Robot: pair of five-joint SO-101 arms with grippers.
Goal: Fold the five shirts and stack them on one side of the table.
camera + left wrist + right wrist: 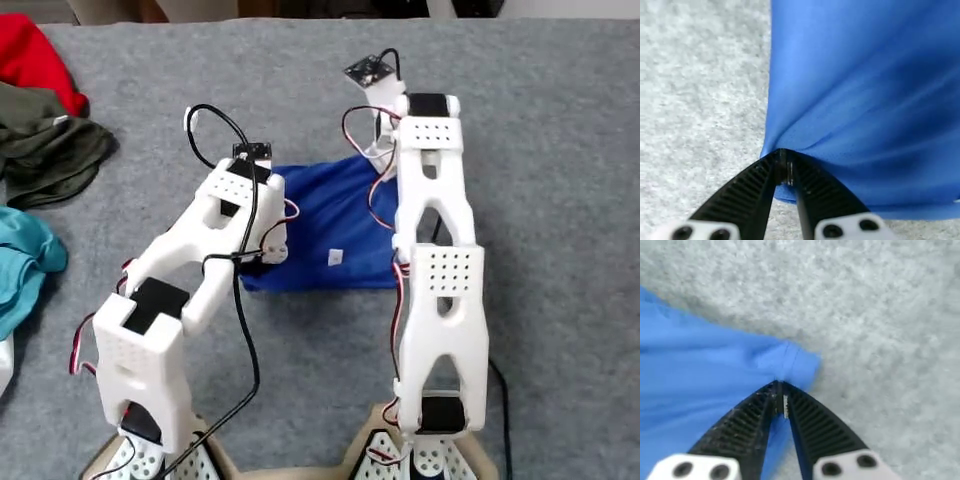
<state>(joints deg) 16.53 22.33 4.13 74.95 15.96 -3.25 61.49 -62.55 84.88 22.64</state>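
Observation:
A blue shirt point(330, 225) lies partly folded on the grey table between the two arms. My left gripper point(785, 167) is shut on the blue shirt point(865, 100) at its left edge, the cloth pinched between the black fingers point(752, 190). My right gripper point(780, 397) is shut on a corner of the blue shirt point(700, 370) at its far right side. In the high view the left arm point(215, 235) stands over the shirt's left edge and the right arm point(430, 200) over its right edge.
At the table's left edge lie a red shirt point(35, 55), a dark green shirt point(50, 145) and a teal shirt point(25, 265). Bare grey table point(560, 200) stretches to the right of the arms.

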